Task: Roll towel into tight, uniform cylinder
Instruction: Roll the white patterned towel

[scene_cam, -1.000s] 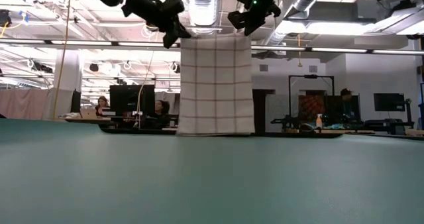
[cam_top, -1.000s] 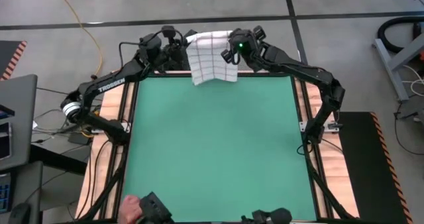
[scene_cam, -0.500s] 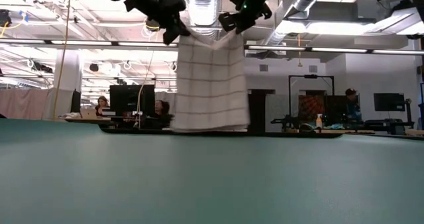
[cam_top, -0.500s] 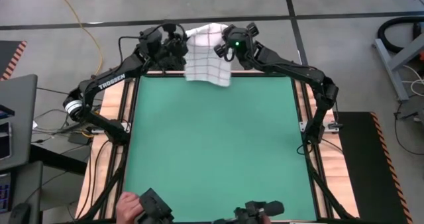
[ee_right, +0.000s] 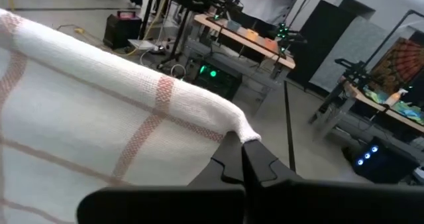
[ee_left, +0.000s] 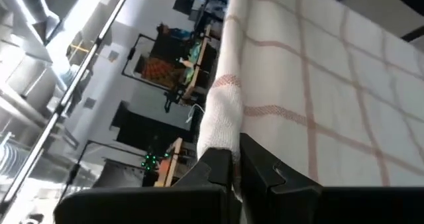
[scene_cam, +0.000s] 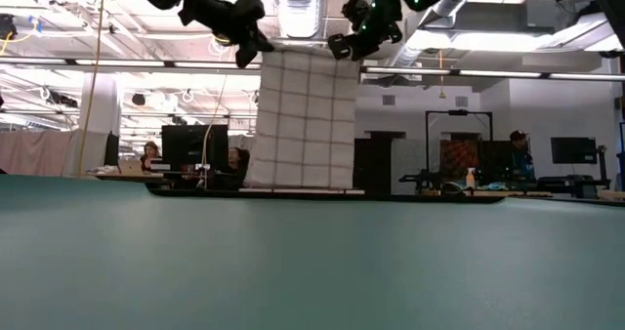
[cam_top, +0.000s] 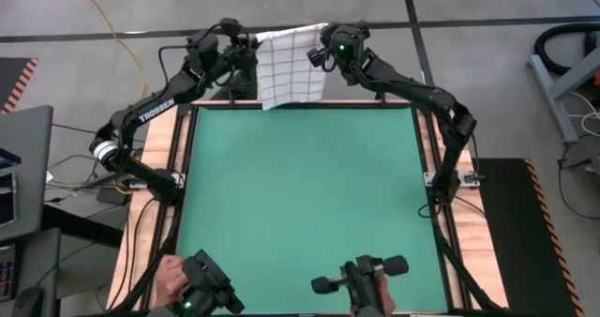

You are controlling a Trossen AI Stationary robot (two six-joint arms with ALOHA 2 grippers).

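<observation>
The towel (cam_top: pixel 292 66), white with a grid of thin red-brown lines, hangs spread flat above the far edge of the green mat (cam_top: pixel 300 204). In the low view the towel (scene_cam: pixel 301 120) is an upright sheet, and its lower edge sits just above the mat's far horizon. My left gripper (cam_top: pixel 251 47) is shut on one upper corner and my right gripper (cam_top: pixel 323 45) on the other. Both are high up at the far side, and they show in the low view too: left gripper (scene_cam: pixel 249 49), right gripper (scene_cam: pixel 342 47). My left gripper pinches the towel's upper corner (ee_left: pixel 222 128) between its two fingers (ee_left: pixel 215 164), coming in level. The hem is bunched at the fingertips. The cloth hangs below, lifted clear. My right gripper pinches the other upper corner (ee_right: pixel 244 132) between its two fingers (ee_right: pixel 232 159), also level. The top hem (ee_right: pixel 132 85) runs straight away from the hold toward my left gripper, and the sheet hangs below it.
Wooden table strips and black frame rails border the mat on both sides (cam_top: pixel 159 167). At the near edge, a person's hands rest on two dark control handles (cam_top: pixel 202 294) (cam_top: pixel 361 281). The bare green mat lies between them and the towel.
Both grippers have moved toward the table's far edge, carrying the towel with them. Its top edge sagged half a second ago and is now drawn straight. The hanging sheet stands farther back, with its lower edge a little higher.
</observation>
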